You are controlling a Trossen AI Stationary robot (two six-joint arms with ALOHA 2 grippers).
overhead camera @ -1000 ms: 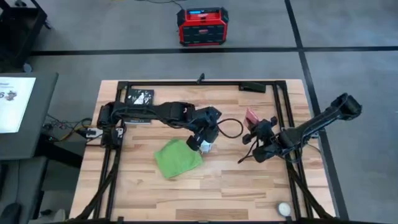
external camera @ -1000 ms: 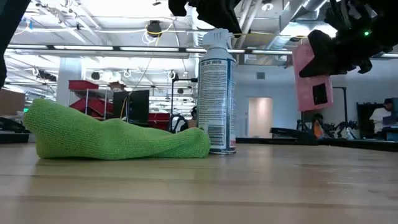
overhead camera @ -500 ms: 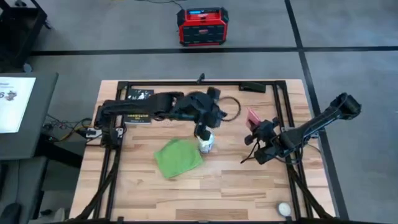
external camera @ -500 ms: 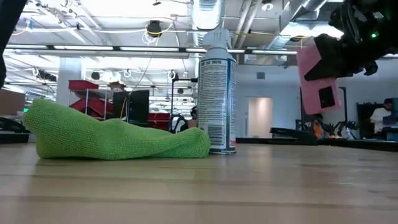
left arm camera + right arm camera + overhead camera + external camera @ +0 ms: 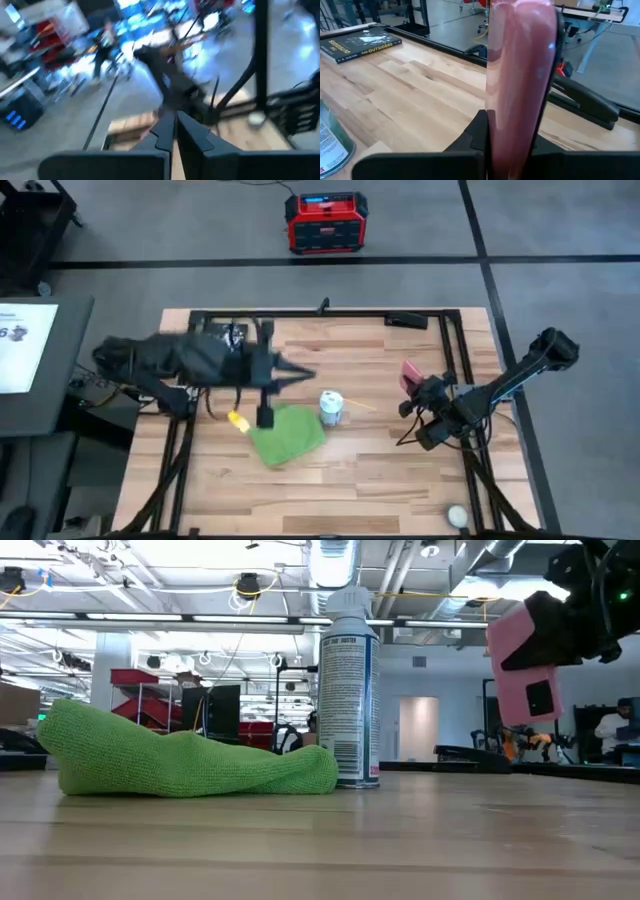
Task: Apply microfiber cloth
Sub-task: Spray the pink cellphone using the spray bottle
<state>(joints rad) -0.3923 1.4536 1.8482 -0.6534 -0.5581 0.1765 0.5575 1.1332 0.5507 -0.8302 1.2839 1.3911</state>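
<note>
My left gripper [image 5: 175,131] showed as sharp dark fingers; the room behind was streaked past reading. The pink flat phone [image 5: 520,75] in my right gripper [image 5: 512,145] ran off the wrist view's upper edge. The white aerosol spray can [image 5: 332,142] was cropped at that view's border, label unreadable. In the low view, my arms [image 5: 590,600] were cut off above.
</note>
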